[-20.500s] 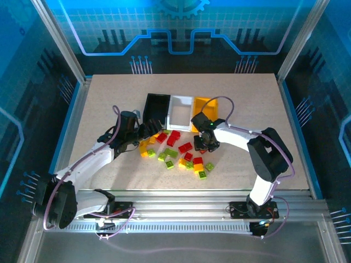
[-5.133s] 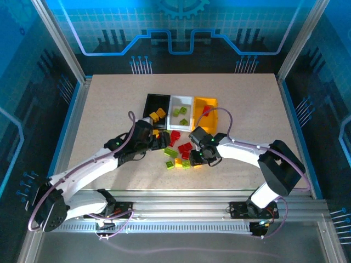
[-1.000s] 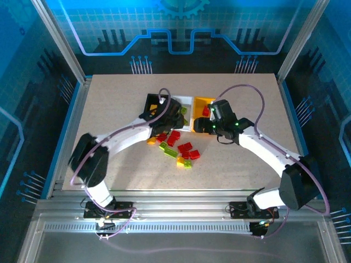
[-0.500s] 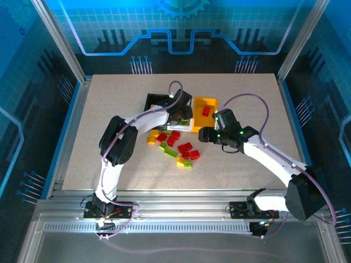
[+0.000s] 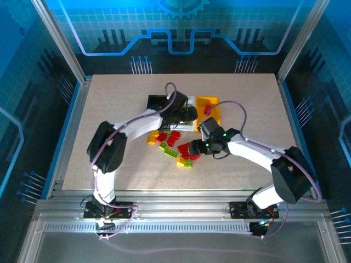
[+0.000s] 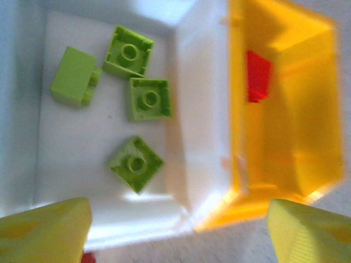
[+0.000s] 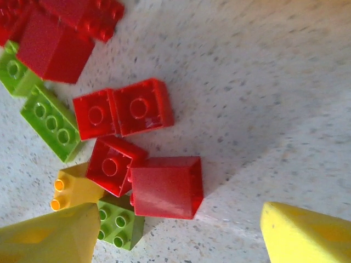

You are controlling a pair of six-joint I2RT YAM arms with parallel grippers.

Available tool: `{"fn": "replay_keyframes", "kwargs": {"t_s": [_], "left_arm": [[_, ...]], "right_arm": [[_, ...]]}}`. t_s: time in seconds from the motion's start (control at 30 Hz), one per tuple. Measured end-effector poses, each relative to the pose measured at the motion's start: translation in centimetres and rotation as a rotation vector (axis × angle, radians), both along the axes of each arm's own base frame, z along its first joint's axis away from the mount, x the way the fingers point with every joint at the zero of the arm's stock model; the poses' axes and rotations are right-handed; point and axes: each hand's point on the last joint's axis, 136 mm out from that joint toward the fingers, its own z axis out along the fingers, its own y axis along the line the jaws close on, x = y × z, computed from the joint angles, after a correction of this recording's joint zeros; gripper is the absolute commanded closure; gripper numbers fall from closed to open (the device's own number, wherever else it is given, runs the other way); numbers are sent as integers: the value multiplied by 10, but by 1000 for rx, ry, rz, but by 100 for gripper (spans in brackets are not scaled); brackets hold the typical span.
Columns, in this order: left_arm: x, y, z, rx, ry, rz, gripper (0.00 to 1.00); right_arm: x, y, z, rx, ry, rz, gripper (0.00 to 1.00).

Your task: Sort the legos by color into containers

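Note:
My left gripper (image 5: pixel 189 114) hovers open over the near edge of the white container (image 6: pixel 200 109), nothing between its yellow fingertips (image 6: pixel 46 230). Several lime green legos (image 6: pixel 148 98) lie in that container. The yellow container (image 6: pixel 310 115) beside it holds a red lego (image 6: pixel 259 75). The black container (image 5: pixel 155 102) stands left of the white one. My right gripper (image 7: pixel 178 235) is open low over the loose pile (image 5: pixel 176 145) on the table, just in front of a red lego (image 7: pixel 164 186). Red, green (image 7: pixel 50 120) and yellow-orange (image 7: pixel 74 189) legos lie mixed there.
The three containers stand in a row at the table's middle back, the pile just in front of them. A yellow-orange lego (image 5: pixel 151 139) lies at the pile's left end. Both arms meet near the centre. Bare tabletop (image 5: pixel 109 109) stretches left, right and behind.
The left jaws have opened wide above the white container. The right arm has swung from the yellow container down to the pile of legos on the table.

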Motion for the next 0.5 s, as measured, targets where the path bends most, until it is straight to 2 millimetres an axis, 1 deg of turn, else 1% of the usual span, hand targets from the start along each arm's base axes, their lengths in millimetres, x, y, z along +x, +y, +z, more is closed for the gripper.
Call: {"fn": "replay_keyframes", "kwargs": {"t_s": [0.07, 0.1, 0.17, 0.23, 0.27, 0.33, 0.43, 0.5], "left_arm": [[-16, 1, 26, -35, -41, -21, 1], [-25, 2, 40, -58, -66, -31, 1], [-43, 5, 60, -89, -104, -48, 1], [-60, 12, 69, -105, -126, -59, 1], [-68, 16, 70, -113, -130, -58, 1], [-82, 27, 65, -107, -125, -56, 1], [-101, 45, 45, -80, -89, -41, 1], [-115, 59, 27, -47, -55, -24, 1]], "right_arm": [[-1, 7, -5, -15, 6, 26, 22], [-1, 10, -7, -22, 9, 33, 22], [1, 11, -11, -36, 14, 34, 25], [4, 10, -15, -57, 18, 29, 28], [5, 10, -18, -66, 22, 29, 29], [4, 9, -24, -82, 38, 29, 29], [4, 7, -32, -104, 56, 29, 30], [3, 7, -35, -110, 61, 31, 33]]}}
